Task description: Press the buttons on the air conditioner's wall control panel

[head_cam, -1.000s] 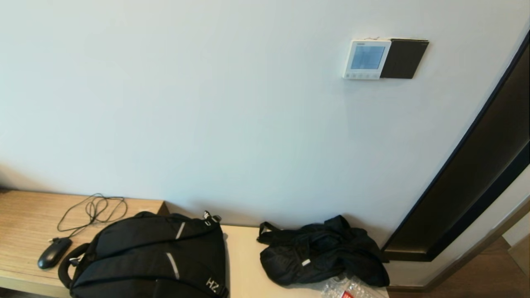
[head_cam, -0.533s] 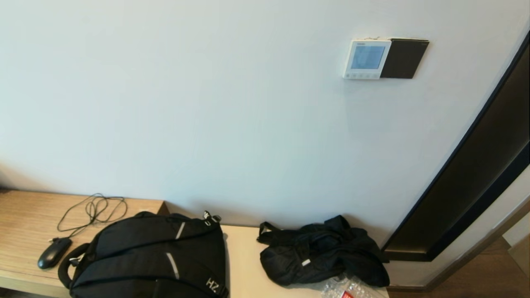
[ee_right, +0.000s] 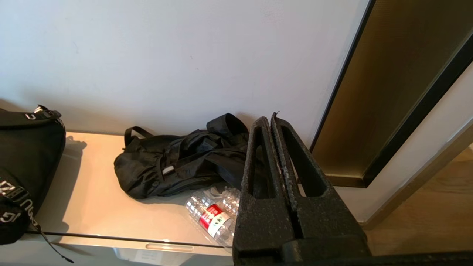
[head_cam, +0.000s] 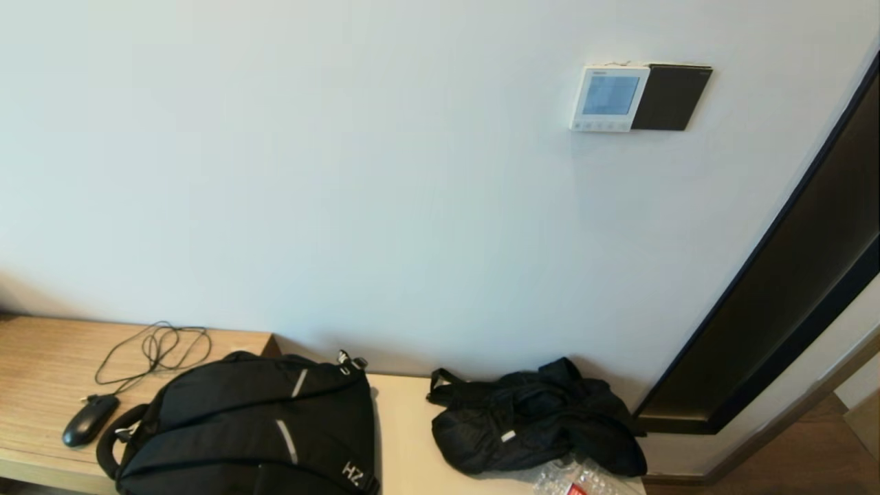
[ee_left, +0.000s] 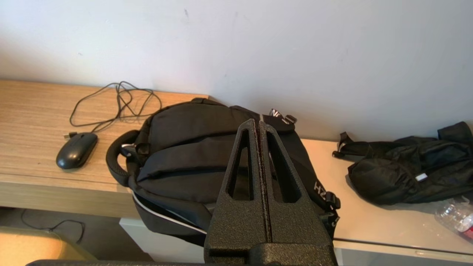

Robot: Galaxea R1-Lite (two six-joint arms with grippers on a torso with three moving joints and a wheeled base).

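Observation:
The white wall control panel (head_cam: 608, 97) with a grey screen and a row of small buttons along its lower edge hangs high on the wall at the upper right, beside a dark plate (head_cam: 672, 97). Neither gripper shows in the head view. My left gripper (ee_left: 257, 123) is shut and empty, low above the black backpack (ee_left: 192, 147). My right gripper (ee_right: 269, 120) is shut and empty, low above the crumpled black bag (ee_right: 177, 159) and a plastic bottle (ee_right: 212, 216). The panel shows in neither wrist view.
A black backpack (head_cam: 254, 426), a crumpled black bag (head_cam: 529, 419), a plastic bottle (head_cam: 570, 481) and a black mouse (head_cam: 89, 419) with its cable lie on the low counter (head_cam: 402, 440). A dark door frame (head_cam: 777, 295) runs along the right.

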